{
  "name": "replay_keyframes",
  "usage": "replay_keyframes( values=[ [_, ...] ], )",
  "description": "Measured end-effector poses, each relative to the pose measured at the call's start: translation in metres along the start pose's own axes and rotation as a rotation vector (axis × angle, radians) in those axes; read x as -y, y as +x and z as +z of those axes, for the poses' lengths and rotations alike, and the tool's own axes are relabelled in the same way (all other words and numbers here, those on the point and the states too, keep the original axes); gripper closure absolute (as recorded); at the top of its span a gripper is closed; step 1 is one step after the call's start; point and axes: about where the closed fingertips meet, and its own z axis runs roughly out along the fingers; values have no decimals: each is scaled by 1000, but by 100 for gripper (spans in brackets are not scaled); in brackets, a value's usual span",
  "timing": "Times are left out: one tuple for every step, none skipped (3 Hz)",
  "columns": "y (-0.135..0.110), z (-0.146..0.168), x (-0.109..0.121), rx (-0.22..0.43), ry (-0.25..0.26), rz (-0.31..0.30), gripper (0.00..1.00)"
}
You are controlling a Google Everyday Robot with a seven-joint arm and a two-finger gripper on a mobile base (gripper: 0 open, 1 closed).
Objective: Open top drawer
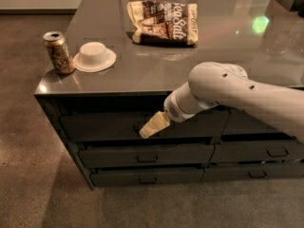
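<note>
The top drawer (102,126) is the wide dark grey front just under the left part of the counter top, and it sits about flush with the cabinet. My gripper (151,127) is cream-coloured, at the end of the white arm (228,91). It points down and to the left and sits right at the middle of that drawer front, where it hides the handle.
On the steel counter (156,72) stand a drink can (58,52), an upturned white bowl (94,56) and a snack bag (164,22). Two lower drawers (147,156) lie under the top one, and more drawers (278,151) lie to the right. There is floor to the left and in front.
</note>
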Motion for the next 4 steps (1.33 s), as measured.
replay_keyframes(
  values=[
    [1,1,0,2,1,-3,0],
    [5,23,7,-16,-14,-38,0],
    [9,47,11,-29,-32,-76,0],
    [10,50,11,-31,-34,-80,0]
  ],
)
